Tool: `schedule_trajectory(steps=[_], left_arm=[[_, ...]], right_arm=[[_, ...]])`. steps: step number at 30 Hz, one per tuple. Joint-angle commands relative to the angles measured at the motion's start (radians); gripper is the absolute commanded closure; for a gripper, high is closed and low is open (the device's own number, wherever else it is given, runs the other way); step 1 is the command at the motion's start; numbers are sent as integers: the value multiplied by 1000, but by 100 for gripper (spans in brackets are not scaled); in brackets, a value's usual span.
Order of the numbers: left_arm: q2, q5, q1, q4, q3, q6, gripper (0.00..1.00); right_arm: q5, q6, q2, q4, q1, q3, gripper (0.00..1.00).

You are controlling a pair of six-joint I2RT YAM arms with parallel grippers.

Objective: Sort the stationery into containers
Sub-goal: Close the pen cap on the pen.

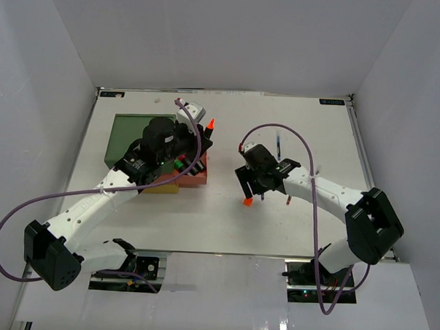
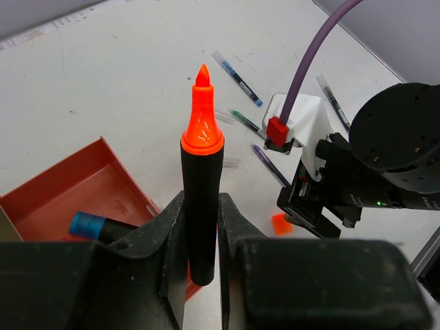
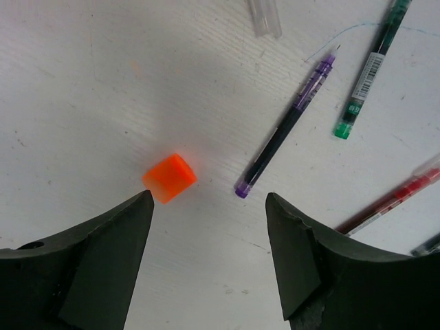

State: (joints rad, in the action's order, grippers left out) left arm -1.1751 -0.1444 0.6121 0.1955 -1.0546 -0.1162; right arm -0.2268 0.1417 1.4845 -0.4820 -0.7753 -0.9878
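Observation:
My left gripper [image 2: 201, 199] is shut on a black highlighter [image 2: 202, 172], held upright with its bare orange tip up; it has no cap on. It hovers over the red-orange drawer [image 2: 75, 185], where a blue-capped highlighter [image 2: 93, 225] lies. The green [image 1: 133, 138], red-orange [image 1: 195, 175] and yellow [image 1: 162, 186] drawer tiers sit under the left arm. My right gripper [image 3: 208, 199] stands open just above the table. A loose orange cap [image 3: 170, 177] lies by its left fingertip, not between the fingers. Thin purple [image 3: 285, 134], green [image 3: 368, 69] and red [image 3: 392, 203] pens lie beyond it.
A clear pen cap [image 3: 265, 17] lies at the far edge of the right wrist view. More thin pens [image 2: 237, 77] are scattered on the white table behind the right arm [image 2: 385, 158]. White walls close in the table on three sides.

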Motion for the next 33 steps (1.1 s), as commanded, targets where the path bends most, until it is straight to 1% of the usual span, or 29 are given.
schedule_trajectory(steps=[1,2,8,12,13,16,20,24,29,33], left_arm=[[37,22,-3,-21,7,4,100],[37,23,-3,-21,7,4,100],[40,28,-3,-19,5,1,100],[48,37,-3,-22,13,3,100],[48,39,-3,-25,18,3,100],[45,34,-3,-28,19,3,100],[45,35,-3,-28,21,3,100],[45,40,-3,-31,24,4,100],[38,26,-3,-31,24,1,100],[42,37,-3,-31,27,1,100]], right_arm=[[0,140,23,-29,2,-49,28],[9,185,31,-21,-2,-43,28],[3,291,82,10,-25,-28,29],[-20,361,102,20,-41,-18,34],[-25,395,112,16,-42,-20,37],[-63,456,131,-15,-53,-38,39],[-94,533,142,-32,-56,-49,39],[-141,585,140,-40,-61,-60,39],[-128,611,190,-78,-61,-109,40],[-128,645,217,-78,-62,-101,44]])
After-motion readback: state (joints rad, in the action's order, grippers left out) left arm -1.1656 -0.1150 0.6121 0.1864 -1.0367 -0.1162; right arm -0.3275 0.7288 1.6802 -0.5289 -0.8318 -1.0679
